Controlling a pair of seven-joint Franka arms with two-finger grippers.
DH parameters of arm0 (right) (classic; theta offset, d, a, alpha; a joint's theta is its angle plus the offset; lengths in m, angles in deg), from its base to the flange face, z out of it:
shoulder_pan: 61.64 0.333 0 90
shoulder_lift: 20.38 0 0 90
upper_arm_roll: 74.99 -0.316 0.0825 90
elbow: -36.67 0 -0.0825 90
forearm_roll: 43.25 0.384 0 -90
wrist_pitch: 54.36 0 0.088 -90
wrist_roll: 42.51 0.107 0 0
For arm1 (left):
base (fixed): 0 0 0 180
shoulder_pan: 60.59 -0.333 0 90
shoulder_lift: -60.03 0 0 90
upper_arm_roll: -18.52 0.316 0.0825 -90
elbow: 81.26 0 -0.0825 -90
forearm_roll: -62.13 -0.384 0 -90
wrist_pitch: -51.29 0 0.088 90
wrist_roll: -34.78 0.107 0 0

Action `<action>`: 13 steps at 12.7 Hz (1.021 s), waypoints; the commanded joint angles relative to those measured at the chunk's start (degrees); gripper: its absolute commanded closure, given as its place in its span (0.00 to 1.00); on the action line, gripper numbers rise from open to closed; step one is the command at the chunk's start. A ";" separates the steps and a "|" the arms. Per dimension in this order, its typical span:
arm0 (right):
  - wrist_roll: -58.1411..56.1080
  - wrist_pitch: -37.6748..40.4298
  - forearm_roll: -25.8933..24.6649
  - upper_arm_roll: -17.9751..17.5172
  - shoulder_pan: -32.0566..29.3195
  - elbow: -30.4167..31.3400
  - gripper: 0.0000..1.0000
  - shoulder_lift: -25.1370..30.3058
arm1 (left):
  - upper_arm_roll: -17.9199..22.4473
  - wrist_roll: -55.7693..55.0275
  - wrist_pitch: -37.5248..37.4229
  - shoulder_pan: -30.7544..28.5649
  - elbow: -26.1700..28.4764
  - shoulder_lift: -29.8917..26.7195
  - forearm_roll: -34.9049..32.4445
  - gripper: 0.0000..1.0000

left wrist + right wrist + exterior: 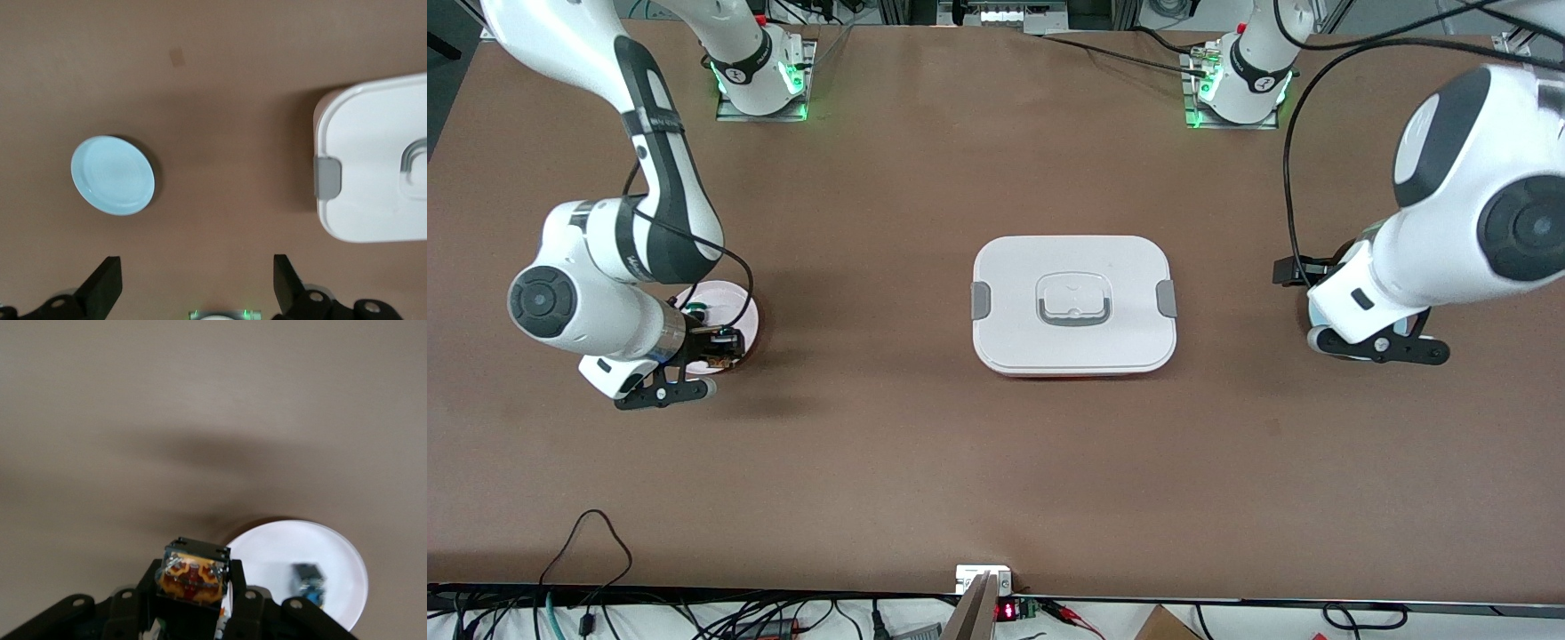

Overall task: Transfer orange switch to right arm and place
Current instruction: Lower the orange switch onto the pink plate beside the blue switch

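Observation:
My right gripper (713,348) is shut on the orange switch (192,577), a small block that shows its orange-tan base in a clear case in the right wrist view. The gripper (195,588) holds it over the edge of a white plate (734,307) at the right arm's end of the table. The switch's cap is hidden. My left gripper (1376,345) is open and empty (195,275) above bare table beside a light blue plate (112,175) at the left arm's end.
A white lidded box (1073,305) with grey clips and a grey handle sits mid-table and shows in the left wrist view (373,160). A small green-topped part (694,310) lies on the white plate (333,553).

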 commanded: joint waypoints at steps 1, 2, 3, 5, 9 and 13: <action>-4.10 -9.90 -2.07 -0.62 -2.07 11.10 0.94 3.75 | 6.23 -0.54 13.91 -0.33 15.35 -11.85 6.17 0.00; -4.46 -11.58 -2.25 -0.62 -2.60 13.04 0.94 3.76 | 9.05 -0.45 18.84 -0.07 20.89 -15.45 10.23 0.00; -4.56 -13.25 -2.25 -0.62 -3.39 15.06 0.94 3.76 | 11.25 0.07 22.37 0.02 25.73 -18.80 11.84 0.00; -4.47 -18.86 -2.17 -0.62 -3.49 21.37 0.94 4.80 | 12.33 0.60 24.17 0.02 32.87 -24.78 11.77 0.00; -3.59 -28.03 -1.81 -0.80 -3.40 29.40 0.93 5.51 | 12.60 4.80 19.88 0.03 33.87 -26.13 11.24 0.00; -3.59 -28.12 -1.81 -0.97 -3.40 29.58 0.83 5.34 | 12.68 6.76 20.12 -0.06 31.67 -25.07 11.24 0.00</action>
